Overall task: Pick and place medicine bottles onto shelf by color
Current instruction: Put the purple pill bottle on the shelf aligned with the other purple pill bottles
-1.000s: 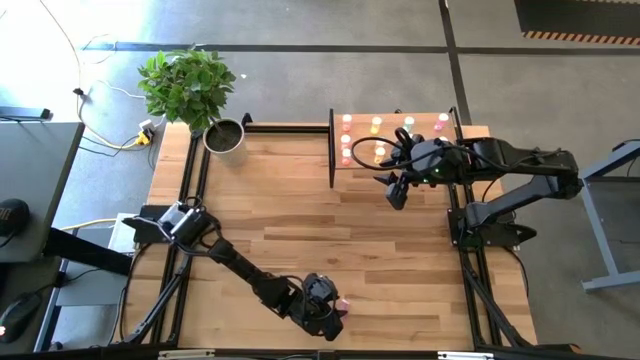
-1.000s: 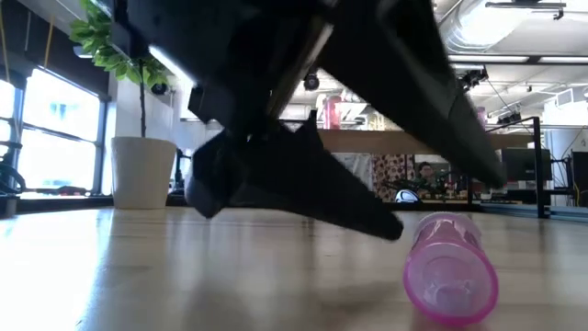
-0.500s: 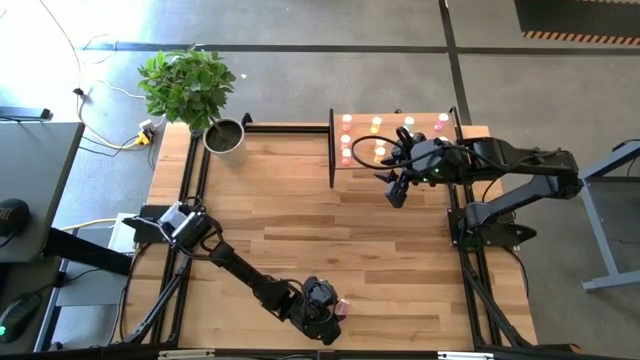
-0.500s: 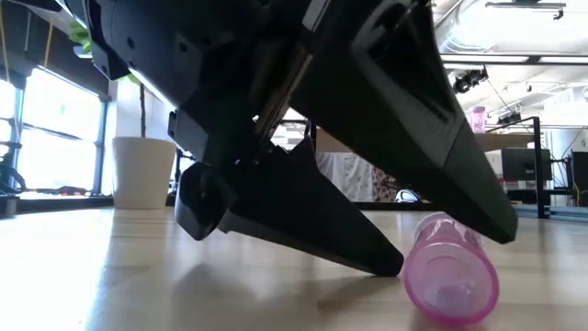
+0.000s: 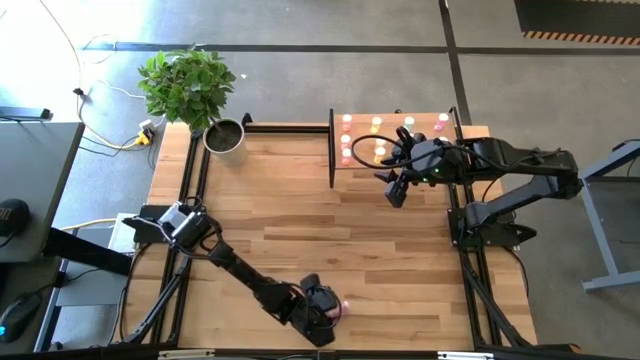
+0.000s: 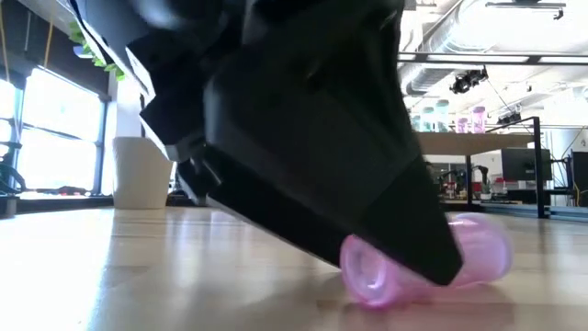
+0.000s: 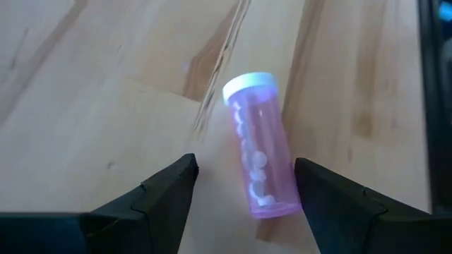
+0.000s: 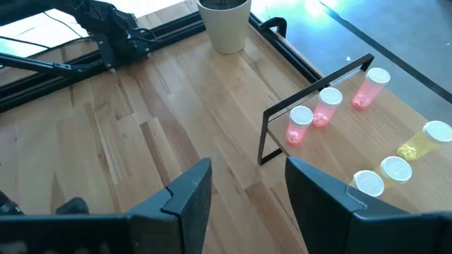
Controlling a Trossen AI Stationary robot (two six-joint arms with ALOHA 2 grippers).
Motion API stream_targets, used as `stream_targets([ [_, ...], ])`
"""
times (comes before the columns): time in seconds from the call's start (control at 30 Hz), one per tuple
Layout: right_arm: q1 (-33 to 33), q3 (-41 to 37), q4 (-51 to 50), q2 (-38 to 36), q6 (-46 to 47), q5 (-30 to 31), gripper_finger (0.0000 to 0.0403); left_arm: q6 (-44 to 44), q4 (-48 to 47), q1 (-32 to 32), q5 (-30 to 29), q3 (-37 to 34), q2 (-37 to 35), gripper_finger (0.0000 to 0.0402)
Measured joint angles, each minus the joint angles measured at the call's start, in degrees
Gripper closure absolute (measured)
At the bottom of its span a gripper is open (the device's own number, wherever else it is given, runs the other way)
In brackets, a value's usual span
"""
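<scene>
— Okay, left gripper (image 7: 244, 185)?
— Bottom centre of the high view, low on the desk (image 5: 300, 200), jaws wide, straddling a magenta bottle (image 7: 258, 144) lying on its side, white cap away from the fingers. Not clamped.
— Right gripper (image 5: 397, 189)?
— Upper right, hanging just beside the shelf (image 5: 440, 150), jaws apart, empty. Red-pink bottles (image 8: 328, 107) and yellow bottles (image 8: 422, 142) stand upright on the shelf.

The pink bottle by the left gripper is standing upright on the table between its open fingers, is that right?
Not quite. The pink bottle lies on its side on the table, as the left wrist view shows. It is between the open fingers of the left gripper.
</scene>
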Motion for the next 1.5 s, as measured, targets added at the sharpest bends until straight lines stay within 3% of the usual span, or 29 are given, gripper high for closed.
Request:
stream_targets([
  [0.4, 0.01, 0.00, 0.00, 0.00, 0.02, -0.02, 0.0231, 10.29, -3.79, 1.74, 3.21, 0.83, -0.04, 0.0179],
  [0.9, 0.01, 0.00, 0.00, 0.00, 0.00, -0.04, 0.0231, 13.97, -3.88, 1.89, 3.57, 0.74, -0.04, 0.0316],
  [1.07, -0.01, 0.00, 0.00, 0.00, -1.44, -0.49, 0.0231, 13.33, -1.66, 1.94, 4.33, 0.63, -0.25, 0.0305],
  [1.2, 0.01, 0.01, 0.00, -0.52, -1.55, -4.52, 0.0231, 11.91, 0.05, 2.31, 4.68, 0.57, -0.54, 0.0293],
  [1.5, 0.02, 0.00, 0.02, -4.57, -1.49, -9.86, 0.0231, 10.80, 2.84, 6.13, 5.79, 0.48, -2.46, 0.0308],
])
